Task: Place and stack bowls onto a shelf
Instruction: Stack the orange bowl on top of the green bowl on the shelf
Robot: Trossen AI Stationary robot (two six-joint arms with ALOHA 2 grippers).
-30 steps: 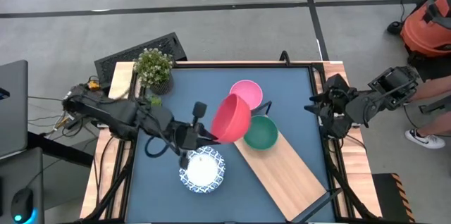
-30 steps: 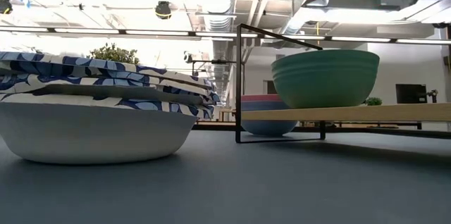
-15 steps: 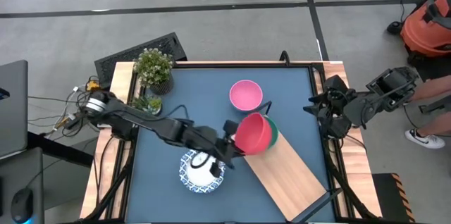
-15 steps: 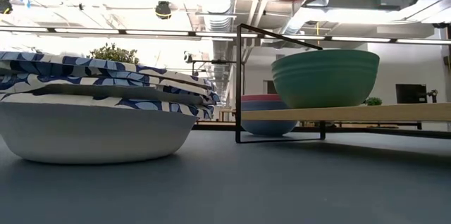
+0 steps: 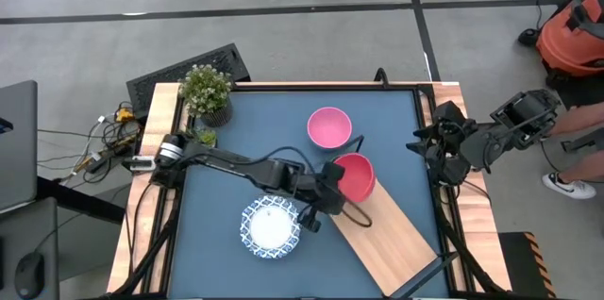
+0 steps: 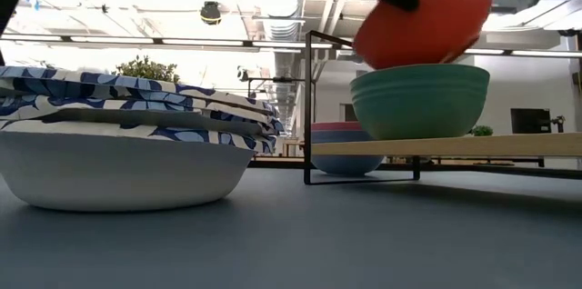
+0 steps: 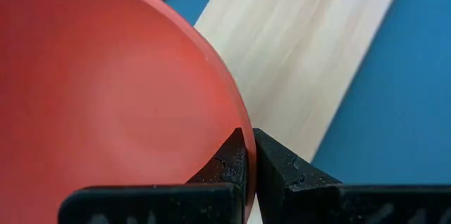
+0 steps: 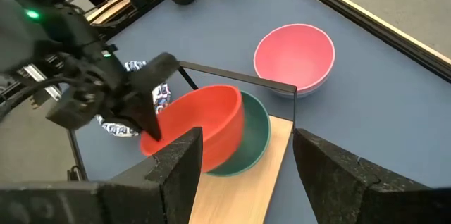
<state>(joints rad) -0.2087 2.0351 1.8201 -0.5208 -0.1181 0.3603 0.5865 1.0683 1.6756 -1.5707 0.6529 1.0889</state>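
Pinching the rim of the red bowl (image 5: 355, 176), the left gripper (image 5: 330, 193) holds it tilted, partly inside the green bowl (image 8: 255, 137) on the shelf (image 5: 387, 231). The right gripper (image 8: 243, 155) waits at the table's right edge, fingers spread.

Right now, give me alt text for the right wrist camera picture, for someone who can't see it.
The left gripper lowers a tilted red bowl into a green bowl on the wooden shelf. A pink bowl sits on the blue table beyond the shelf's black wire frame.
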